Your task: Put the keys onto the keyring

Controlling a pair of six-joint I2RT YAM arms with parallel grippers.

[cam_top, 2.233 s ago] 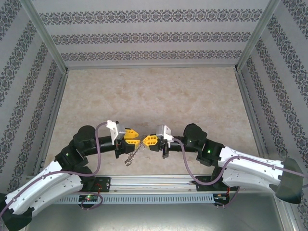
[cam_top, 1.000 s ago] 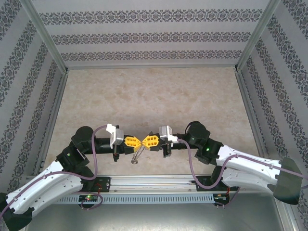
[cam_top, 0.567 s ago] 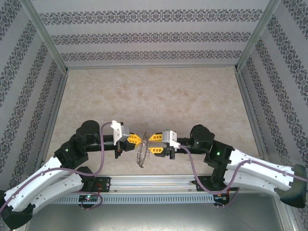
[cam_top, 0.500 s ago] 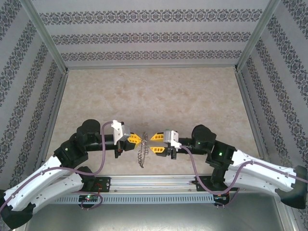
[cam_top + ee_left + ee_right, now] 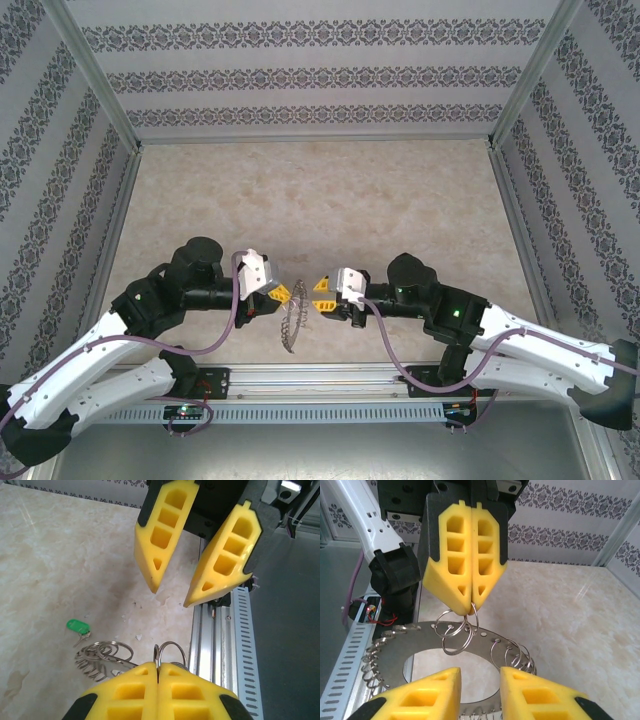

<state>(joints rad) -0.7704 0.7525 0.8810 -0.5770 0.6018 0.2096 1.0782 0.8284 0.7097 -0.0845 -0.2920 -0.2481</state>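
Observation:
The keyring [image 5: 415, 641], a flat grey metal ring fringed with wire loops, hangs from one of its small loops [image 5: 470, 625]. My left gripper [image 5: 471, 607] is shut on that loop, and the pinched wire shows at its tips [image 5: 158, 666]. Facing it a short way off, my right gripper [image 5: 480, 672] is open with nothing between its fingers. From above, the left gripper [image 5: 285, 292] and right gripper [image 5: 320, 290] stand tip to tip over the keyring [image 5: 293, 322]. The green-headed key [image 5: 77, 626] lies on the table beside the ring.
A slotted aluminium rail [image 5: 320, 382] runs along the near table edge just below the grippers, also seen as the rail [image 5: 216, 630]. Patterned walls [image 5: 320, 75] close in the beige marble table [image 5: 320, 200] on three sides.
My right gripper has opened and drawn back a little from the left one. Both arms have shifted, and the keyring now hangs from the left gripper alone.

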